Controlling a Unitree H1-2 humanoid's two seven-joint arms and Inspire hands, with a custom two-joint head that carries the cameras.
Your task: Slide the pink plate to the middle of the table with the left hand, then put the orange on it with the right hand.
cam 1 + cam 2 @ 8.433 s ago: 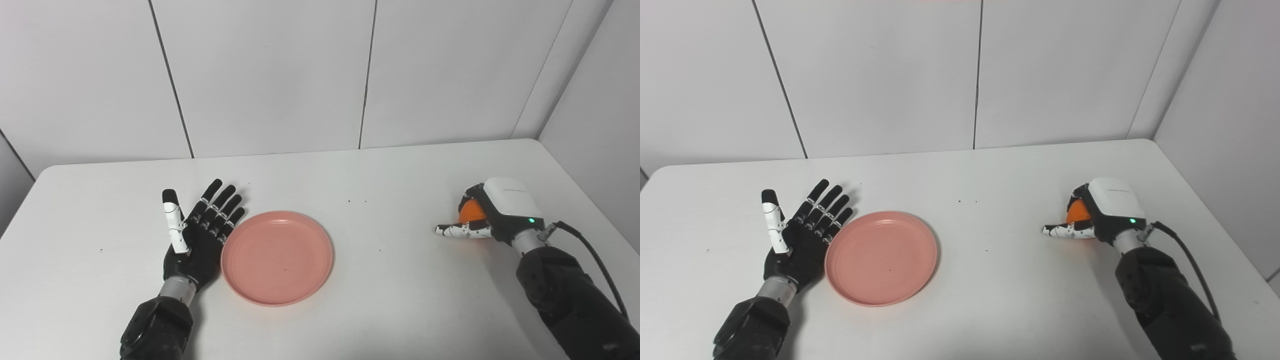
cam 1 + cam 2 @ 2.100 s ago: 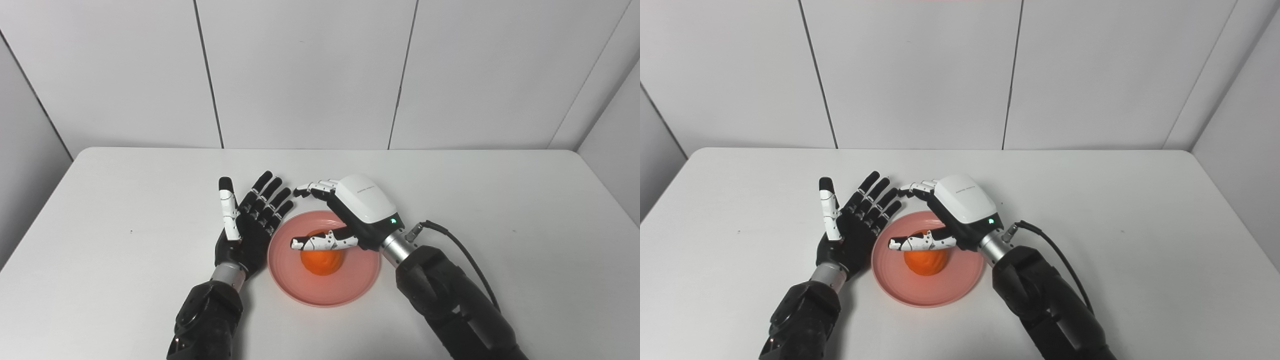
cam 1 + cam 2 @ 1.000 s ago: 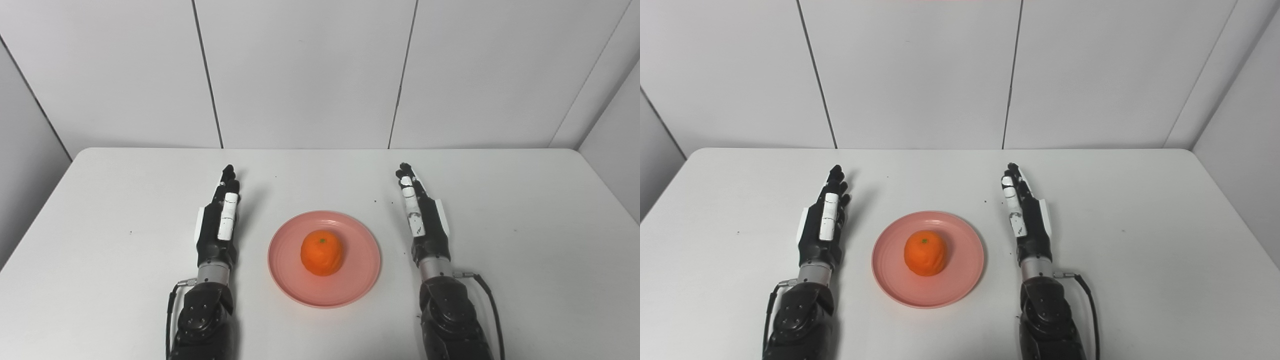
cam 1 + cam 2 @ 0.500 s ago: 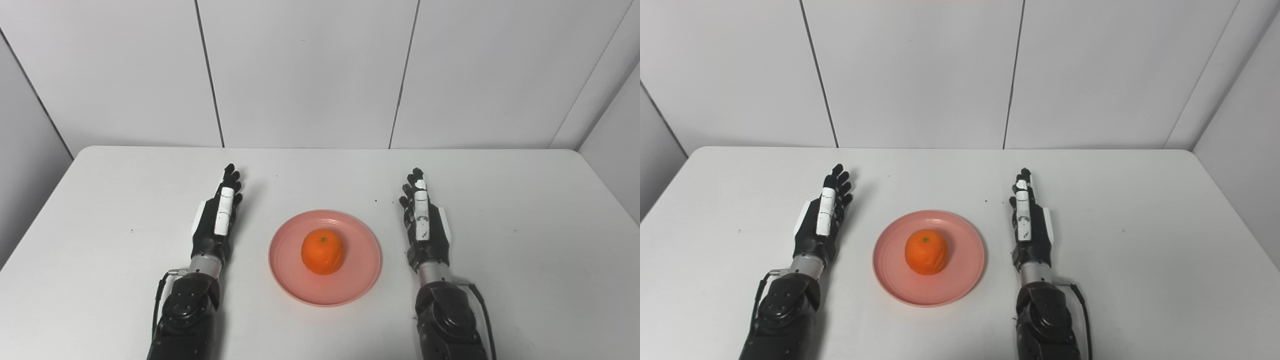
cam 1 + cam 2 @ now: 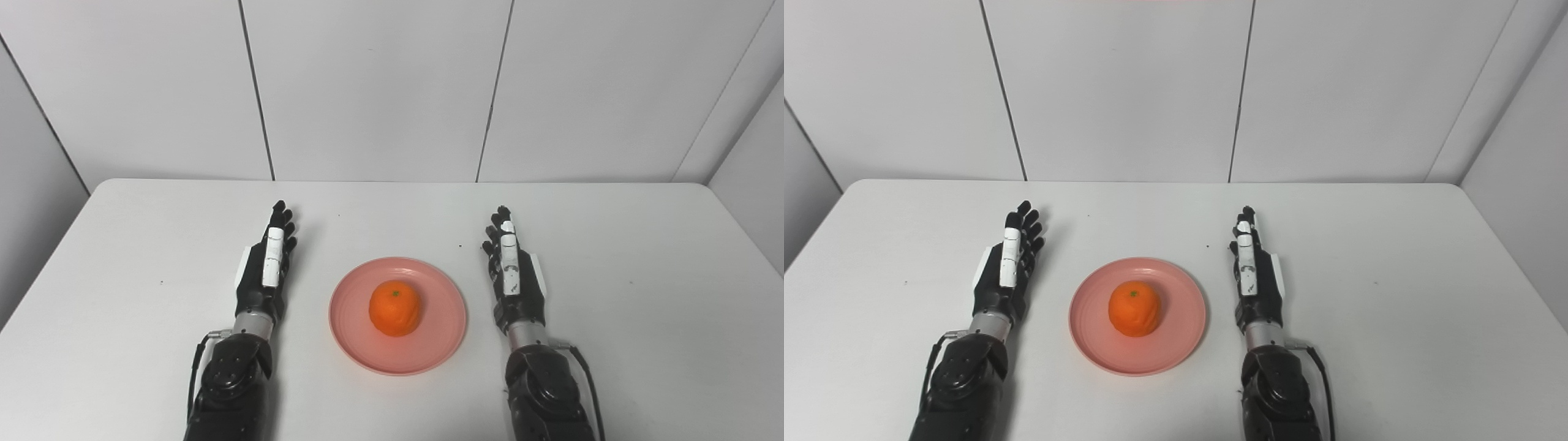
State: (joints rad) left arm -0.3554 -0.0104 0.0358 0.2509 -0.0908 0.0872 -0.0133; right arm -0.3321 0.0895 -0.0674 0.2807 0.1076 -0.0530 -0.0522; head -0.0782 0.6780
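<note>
Orange on the plate, both my hands empty: as far as I can judge, the job is done.

The pink plate (image 5: 397, 316) sits near the middle of the table (image 5: 643, 294), and the orange (image 5: 395, 308) rests upright at its centre, green stem dot up, skin a little dimpled. My left hand (image 5: 264, 274) and right hand (image 5: 513, 275) stand on edge either side, apart from the rim, fingers straight and close together, pinching nothing. I see 0 steps left, only keeping clear of the plate.

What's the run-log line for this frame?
orange: on pink plate | plate: mid-table | left hand: open, empty | right hand: open, empty
</note>
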